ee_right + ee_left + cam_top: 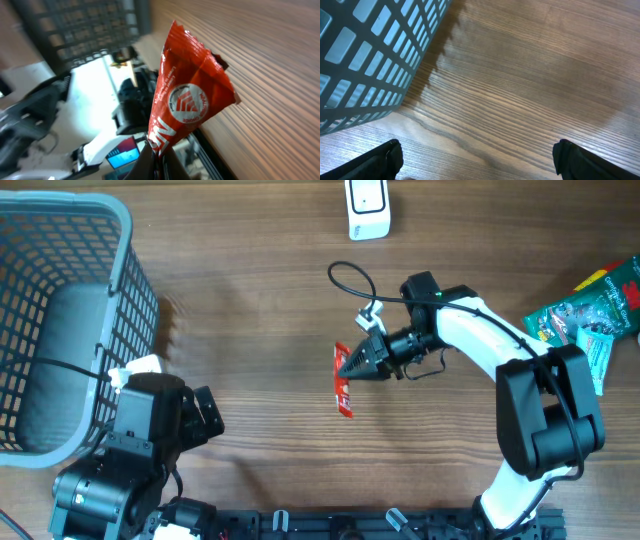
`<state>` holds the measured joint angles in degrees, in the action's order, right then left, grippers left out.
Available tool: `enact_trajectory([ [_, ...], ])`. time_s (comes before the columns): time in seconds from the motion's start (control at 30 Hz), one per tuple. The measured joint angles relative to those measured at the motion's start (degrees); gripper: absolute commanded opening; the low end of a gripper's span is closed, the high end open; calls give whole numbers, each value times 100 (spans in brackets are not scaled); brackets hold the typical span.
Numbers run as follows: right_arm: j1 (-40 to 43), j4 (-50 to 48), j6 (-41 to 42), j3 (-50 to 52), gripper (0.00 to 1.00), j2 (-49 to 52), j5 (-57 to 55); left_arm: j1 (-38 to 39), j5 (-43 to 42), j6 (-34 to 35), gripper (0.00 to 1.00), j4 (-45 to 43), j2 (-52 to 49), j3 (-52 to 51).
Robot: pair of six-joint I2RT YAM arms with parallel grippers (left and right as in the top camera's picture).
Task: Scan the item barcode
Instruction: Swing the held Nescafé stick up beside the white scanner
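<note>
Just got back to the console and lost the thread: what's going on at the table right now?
The right gripper is shut on a red packet, holding it by one end over the middle of the wooden table. The left gripper is open and holds nothing, well above the table beside the grey basket. A white device, probably the scanner, lies at the far edge, well apart from the packet. Green packets lie off to the right.
</note>
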<state>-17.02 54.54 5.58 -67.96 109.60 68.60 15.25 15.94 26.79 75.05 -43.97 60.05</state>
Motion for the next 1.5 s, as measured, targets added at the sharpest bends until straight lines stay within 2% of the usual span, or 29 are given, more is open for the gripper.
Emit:
enact_trajectory([
  [0.2, 7, 761, -7, 2, 4, -175, -848, 0, 0, 0, 100, 2, 0, 0],
  [0.37, 151, 1110, 330, 7, 4, -977, -1926, 0, -2, 0, 100, 2, 0, 0],
  [0.47, 251, 1167, 1019, 7, 4, -1792, -2887, 0, -2, 0, 100, 2, 0, 0],
  [0.67, 271, 1064, 3379, 7, 5, -3381, -5362, 0, -2, 0, 100, 2, 0, 0],
  [0.8, 271, 407, 4857, 7, 4, -3620, -6422, 0, -2, 0, 100, 2, 0, 0],
  [1.0, 271, -782, 6144, 7, 5, -3206, -6944, 0, -2, 0, 100, 2, 0, 0],
  [1.13, 271, -2044, 6535, 9, 5, -2540, -6972, 0, 0, 0, 100, 4, 0, 0],
  [1.33, 271, -3960, 6686, 11, 5, -1504, -6907, 0, -4, 0, 100, 4, 0, 0],
  [1.5, 271, -4966, 6793, -227, 5, -575, -6889, 0, -2, 0, 100, 2, 0, 0],
])
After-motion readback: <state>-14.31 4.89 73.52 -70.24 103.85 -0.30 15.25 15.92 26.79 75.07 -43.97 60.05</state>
